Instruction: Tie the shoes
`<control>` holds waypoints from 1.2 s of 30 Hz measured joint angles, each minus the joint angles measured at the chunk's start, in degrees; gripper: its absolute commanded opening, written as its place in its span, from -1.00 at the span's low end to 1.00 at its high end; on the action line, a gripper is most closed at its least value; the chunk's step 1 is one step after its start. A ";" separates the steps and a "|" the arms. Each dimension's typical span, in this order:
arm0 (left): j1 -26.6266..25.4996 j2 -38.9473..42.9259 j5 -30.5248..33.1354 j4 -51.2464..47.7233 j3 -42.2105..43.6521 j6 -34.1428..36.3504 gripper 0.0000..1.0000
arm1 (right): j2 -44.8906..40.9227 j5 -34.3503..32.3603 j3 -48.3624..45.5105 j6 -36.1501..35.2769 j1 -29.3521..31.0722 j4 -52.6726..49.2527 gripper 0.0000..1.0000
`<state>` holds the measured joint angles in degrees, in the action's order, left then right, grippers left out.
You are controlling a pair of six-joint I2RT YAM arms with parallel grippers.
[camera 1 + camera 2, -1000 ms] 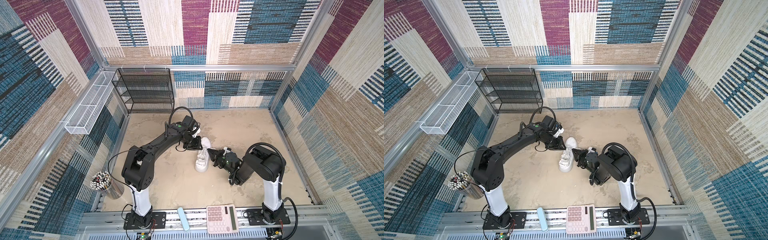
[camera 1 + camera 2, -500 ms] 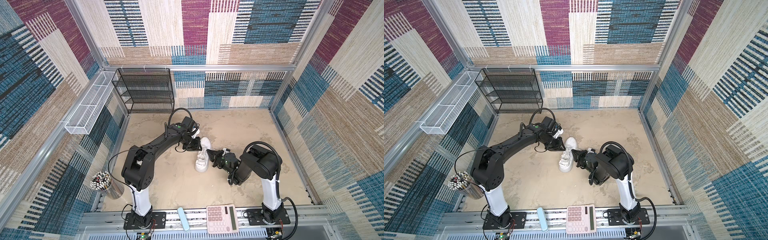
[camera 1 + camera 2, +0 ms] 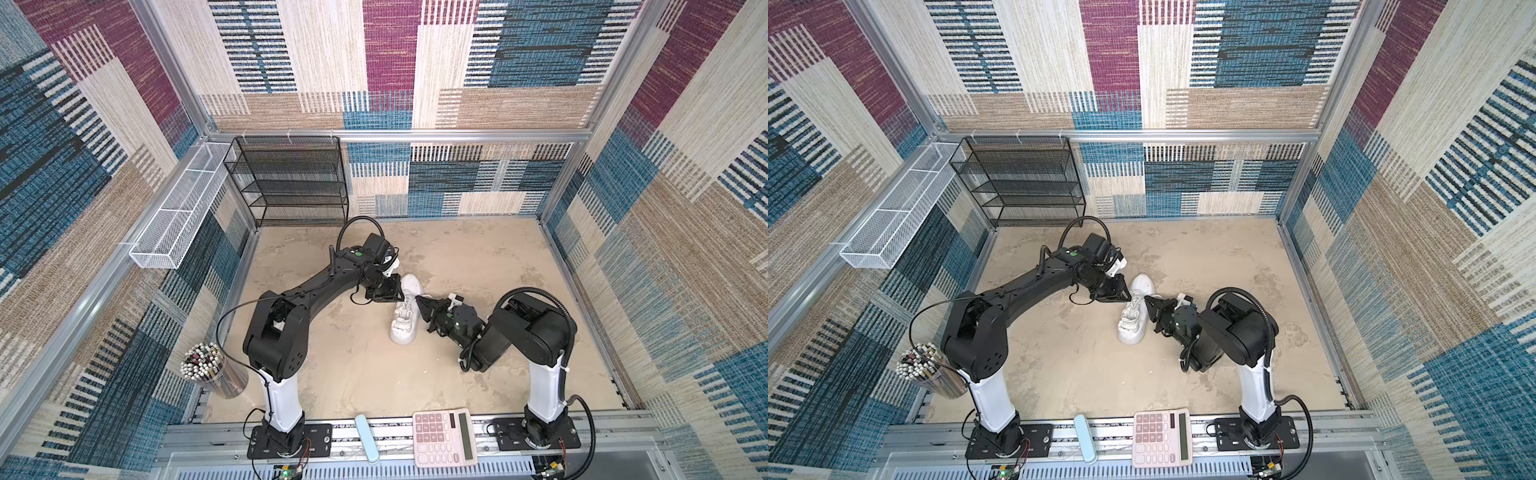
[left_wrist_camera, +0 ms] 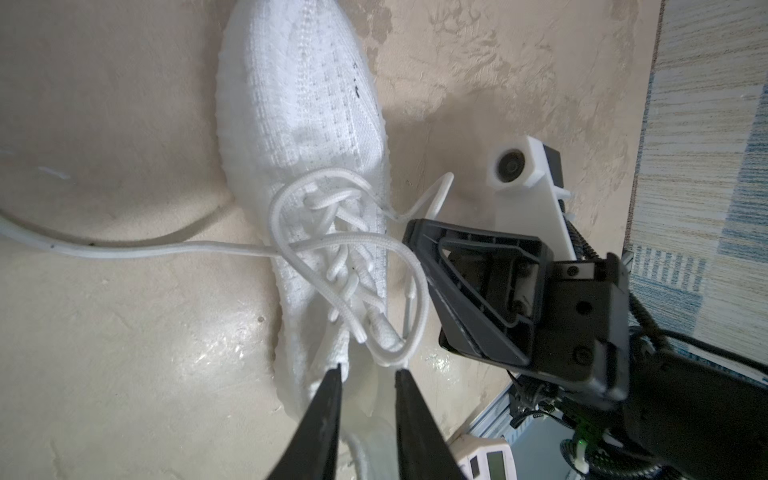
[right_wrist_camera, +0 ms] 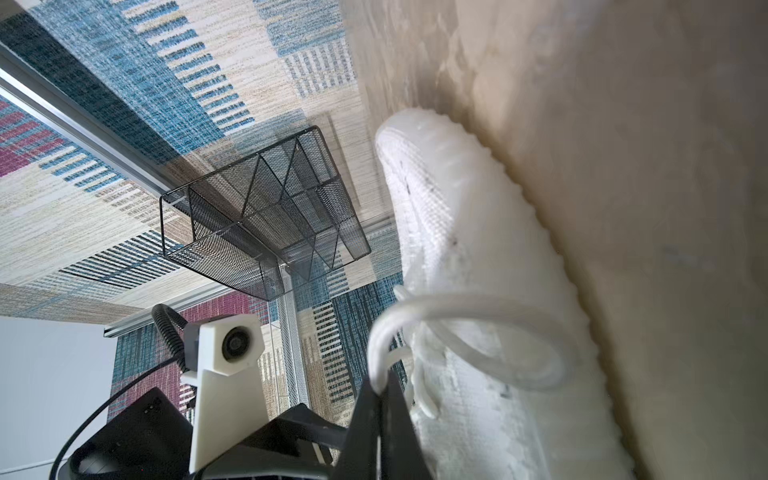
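right pincer pinched shut on the lace, left pincer slightly parted and empty at the loop, so a skewed close likely misses it, sneaker left untied.

The all-white sneaker stood upright on its sole, mid-floor. Its thin laces lay loosely looped over the tongue.

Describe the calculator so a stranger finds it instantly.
Find the metal rail across the front. On it, between the left arm's base and the right arm's base, lies the calculator. It is pink with keys and a screen; the slim pale-blue case beside it has neither.
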<state>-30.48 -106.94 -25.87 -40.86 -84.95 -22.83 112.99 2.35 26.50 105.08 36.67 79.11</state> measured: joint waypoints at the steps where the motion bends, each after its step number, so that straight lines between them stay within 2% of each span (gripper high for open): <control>1: 0.00 0.00 0.00 0.02 0.00 -0.02 -0.46 | 0.00 0.00 0.02 0.00 0.00 0.00 -1.00; 27: 0.00 0.07 -2.03 1.66 1.33 -1.22 -0.46 | 2.67 1.29 3.78 -0.44 1.20 0.26 -1.00; 36: -0.02 -0.28 -2.84 2.36 1.55 -1.44 -0.51 | 3.96 2.47 4.61 -0.39 1.20 0.33 -1.00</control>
<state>-30.50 -107.22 -28.71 -38.50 -83.40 -24.27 116.95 4.82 31.11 104.68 37.87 79.44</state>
